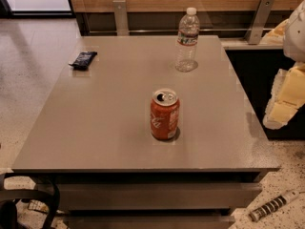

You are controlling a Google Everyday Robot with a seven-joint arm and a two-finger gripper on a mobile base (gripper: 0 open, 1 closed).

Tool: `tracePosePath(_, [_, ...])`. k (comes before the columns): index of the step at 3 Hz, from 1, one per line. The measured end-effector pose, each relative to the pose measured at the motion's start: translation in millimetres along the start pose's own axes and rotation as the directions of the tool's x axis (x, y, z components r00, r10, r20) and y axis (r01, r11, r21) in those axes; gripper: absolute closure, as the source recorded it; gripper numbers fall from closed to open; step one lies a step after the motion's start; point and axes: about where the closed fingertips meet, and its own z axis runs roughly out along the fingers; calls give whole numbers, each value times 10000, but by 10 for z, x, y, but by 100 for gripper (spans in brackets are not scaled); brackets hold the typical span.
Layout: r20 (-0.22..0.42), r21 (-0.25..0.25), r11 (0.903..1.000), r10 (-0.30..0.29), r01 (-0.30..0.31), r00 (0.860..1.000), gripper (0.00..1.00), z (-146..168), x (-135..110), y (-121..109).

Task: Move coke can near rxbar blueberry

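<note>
My gripper (285,99) hangs beyond the right edge of the table (95,128), well right of the coke can (165,114); clenched or released, I cannot tell. The can stands upright mid-table, the rxbar blueberry (83,59) well apart near the far-left corner, bare tabletop between them, a water bottle (187,39) by the far edge.

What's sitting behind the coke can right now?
Behind the coke can, apart from it, a water bottle stands upright; the rxbar blueberry lies far back left. The can hides the table strip just behind it. The hand hangs off the table's right.
</note>
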Motion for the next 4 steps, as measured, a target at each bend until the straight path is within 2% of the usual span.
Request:
tracePosePath(2, [0,0,10000,0,0,10000,0,0,0,0])
tracePosePath(3, [418,-3,9999,158,-158,9990,0,23,-87,21])
tracePosePath(4, [2102,-83,9969,783,-783,9745,0,162,-407,156])
